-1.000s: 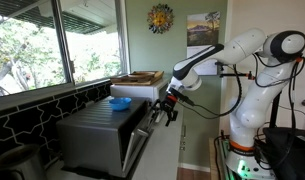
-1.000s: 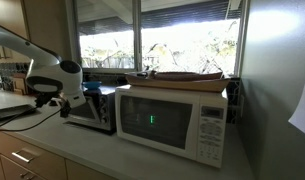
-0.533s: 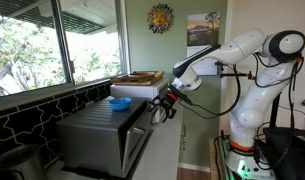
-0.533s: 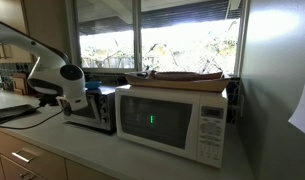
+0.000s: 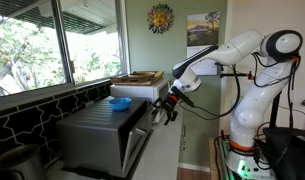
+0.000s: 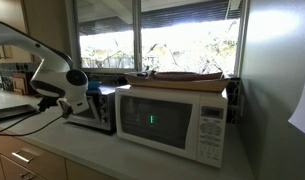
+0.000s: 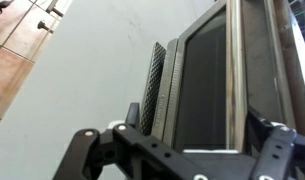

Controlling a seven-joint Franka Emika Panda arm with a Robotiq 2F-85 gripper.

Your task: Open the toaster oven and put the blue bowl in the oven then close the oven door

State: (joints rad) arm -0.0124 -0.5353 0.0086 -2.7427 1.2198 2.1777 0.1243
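While the single blue bowl (image 5: 120,103) is sitting on the ribbed top of the toaster oven (image 5: 100,135), toward its rear end and just in front of the white microwave (image 5: 142,90), the oven door (image 5: 139,140) is standing partly open, tilted out from the front of the oven. One gripper (image 5: 164,108) is hovering just off the door's upper edge in an exterior view, apart from the bowl. In the wrist view the door's dark glass window (image 7: 207,80) is filling a strip near the middle of the picture, and the gripper (image 7: 180,152) is showing its two fingers (image 7: 80,150) spread wide with the door's edge between them. One white robot arm (image 5: 242,70) is reaching in from the side toward the oven. One wooden tray (image 6: 187,76) is lying on the microwave (image 6: 172,120), which is standing beside the toaster oven (image 6: 97,108) in an exterior view. A small green light (image 6: 152,121) is reflected in the microwave's door. Both appliances are resting on one pale countertop (image 6: 112,152) beneath a wide window (image 5: 52,40). Two decorations are hanging on the far wall: a sun-shaped ornament (image 5: 161,18) and a wall calendar (image 5: 203,28), its details too small to make out.
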